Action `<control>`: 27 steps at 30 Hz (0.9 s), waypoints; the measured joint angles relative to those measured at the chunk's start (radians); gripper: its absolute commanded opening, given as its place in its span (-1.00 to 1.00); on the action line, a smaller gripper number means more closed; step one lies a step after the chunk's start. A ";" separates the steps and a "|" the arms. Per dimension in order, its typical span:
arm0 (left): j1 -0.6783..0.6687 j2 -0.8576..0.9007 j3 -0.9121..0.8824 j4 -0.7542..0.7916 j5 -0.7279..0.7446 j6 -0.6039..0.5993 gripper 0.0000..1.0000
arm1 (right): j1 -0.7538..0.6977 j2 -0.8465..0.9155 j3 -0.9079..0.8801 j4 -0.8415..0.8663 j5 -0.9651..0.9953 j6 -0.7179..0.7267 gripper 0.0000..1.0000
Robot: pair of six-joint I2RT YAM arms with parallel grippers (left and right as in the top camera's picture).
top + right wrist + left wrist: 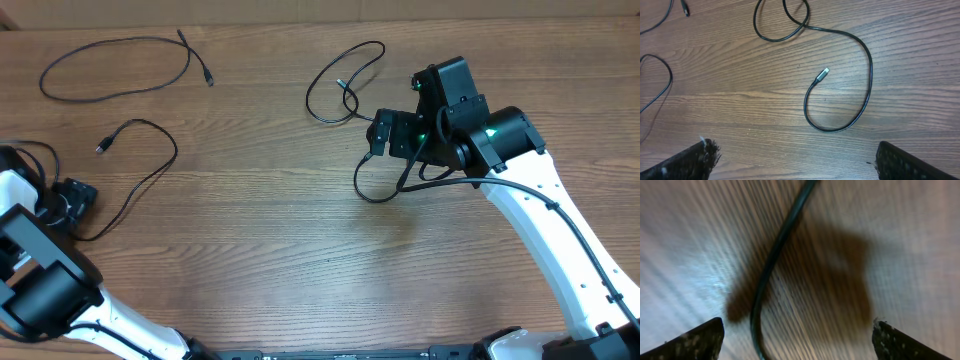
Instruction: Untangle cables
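Three thin black cables lie apart on the wooden table. One loops at the far left (120, 62). A second (150, 170) runs from its plug (103, 147) down towards my left gripper (80, 205). In the left wrist view this cable (775, 255) passes between the open fingers (797, 342), close to the table. The third cable (345, 80) loops at the top centre, just left of my right gripper (380, 135). In the right wrist view its loop (860, 90) and silver plug (823, 74) lie ahead of the open, empty fingers (795, 160).
A thicker black arm wire (375, 190) hangs in a loop below the right gripper. The left arm's own wires bunch at the table's left edge (30, 160). Parts of the other cables show at the left of the right wrist view (662, 75).
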State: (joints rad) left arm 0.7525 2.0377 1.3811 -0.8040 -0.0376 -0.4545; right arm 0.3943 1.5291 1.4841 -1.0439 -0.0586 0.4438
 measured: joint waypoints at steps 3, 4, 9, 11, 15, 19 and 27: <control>0.000 0.012 0.006 0.005 0.003 0.018 0.34 | 0.000 0.000 0.000 0.000 0.000 0.000 1.00; 0.000 0.013 0.006 0.004 0.003 0.029 0.01 | 0.000 0.000 0.000 0.000 0.000 0.000 1.00; 0.001 0.014 0.006 -0.003 0.017 0.066 -0.74 | 0.000 0.000 0.000 0.000 0.000 0.000 1.00; 0.001 0.014 0.007 0.004 0.073 0.074 -0.92 | 0.000 0.000 0.000 0.000 0.000 0.000 1.00; -0.001 0.023 0.007 0.025 0.249 0.036 -0.92 | 0.000 0.000 0.000 0.000 0.000 0.000 1.00; -0.006 0.041 0.007 0.030 0.414 -0.042 -0.92 | 0.000 0.000 0.000 0.000 0.000 0.000 1.00; -0.020 0.051 0.039 -0.017 0.521 -0.073 -0.89 | 0.000 0.000 0.000 0.000 0.000 0.000 1.00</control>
State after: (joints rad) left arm 0.7326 2.0884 1.4200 -0.8207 0.4831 -0.5278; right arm 0.3939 1.5291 1.4841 -1.0443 -0.0589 0.4438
